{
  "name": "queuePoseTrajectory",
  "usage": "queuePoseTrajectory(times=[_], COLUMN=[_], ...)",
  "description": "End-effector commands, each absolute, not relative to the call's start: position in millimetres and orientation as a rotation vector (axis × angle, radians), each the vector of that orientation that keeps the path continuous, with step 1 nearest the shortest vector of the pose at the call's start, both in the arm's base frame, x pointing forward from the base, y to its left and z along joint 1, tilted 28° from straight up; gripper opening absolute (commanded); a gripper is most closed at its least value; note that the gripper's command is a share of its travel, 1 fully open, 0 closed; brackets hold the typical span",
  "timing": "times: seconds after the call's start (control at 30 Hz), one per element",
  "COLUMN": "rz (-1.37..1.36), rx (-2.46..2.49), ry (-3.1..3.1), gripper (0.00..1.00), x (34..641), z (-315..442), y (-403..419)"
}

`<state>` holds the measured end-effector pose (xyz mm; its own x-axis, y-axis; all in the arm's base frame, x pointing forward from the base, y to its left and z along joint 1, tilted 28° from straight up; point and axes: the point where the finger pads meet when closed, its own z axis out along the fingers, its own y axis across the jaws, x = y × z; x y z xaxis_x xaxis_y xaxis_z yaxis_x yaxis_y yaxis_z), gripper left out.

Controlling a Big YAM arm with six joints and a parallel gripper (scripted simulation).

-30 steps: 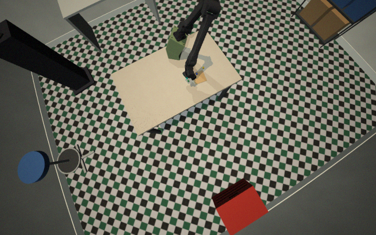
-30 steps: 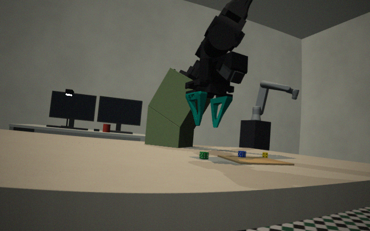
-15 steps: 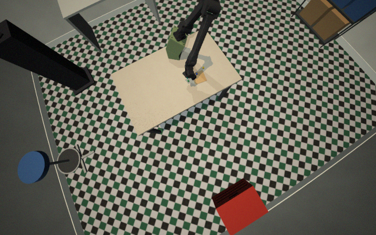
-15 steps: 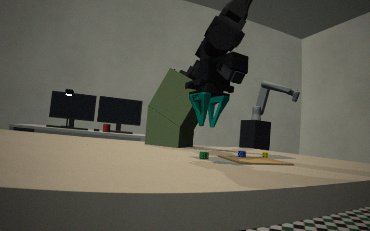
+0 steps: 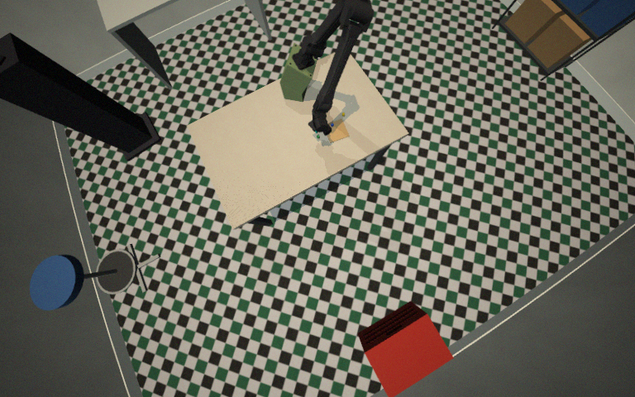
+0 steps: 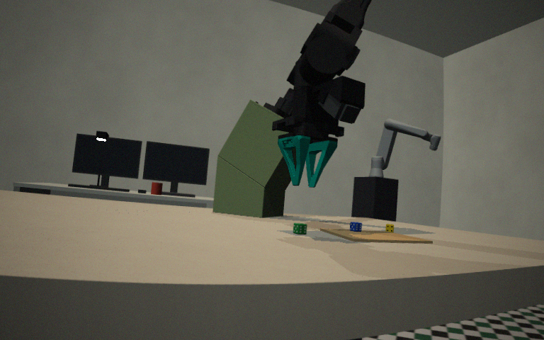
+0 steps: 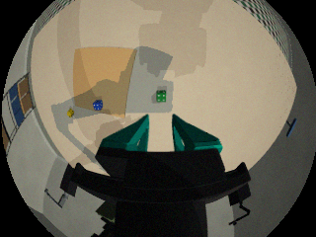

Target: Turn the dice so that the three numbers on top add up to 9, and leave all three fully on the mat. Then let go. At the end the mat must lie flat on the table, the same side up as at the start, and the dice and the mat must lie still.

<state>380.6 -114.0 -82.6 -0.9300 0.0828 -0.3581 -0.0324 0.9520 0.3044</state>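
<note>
Teal fingers, partly open around nothing, hanging above the green die (image 5: 317, 136) (image 6: 299, 229) (image 7: 161, 96), probably for lining up a pinch and carrying onto the orange mat (image 5: 339, 132) (image 6: 394, 237) (image 7: 101, 74).

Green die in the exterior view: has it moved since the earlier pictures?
No, it has not visibly shifted either way: the green die keeps its place right of the green base.
</note>
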Motion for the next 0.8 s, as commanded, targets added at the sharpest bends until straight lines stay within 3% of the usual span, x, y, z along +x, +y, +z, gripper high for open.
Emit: queuePoseTrajectory(times=[0.0, 0.77], rz=[0.415, 0.418], rx=[0.017, 0.035], ry=[2.711, 2.712], gripper=[0.30, 0.30], x=[389, 397], z=[-74, -92], y=[-120, -116])
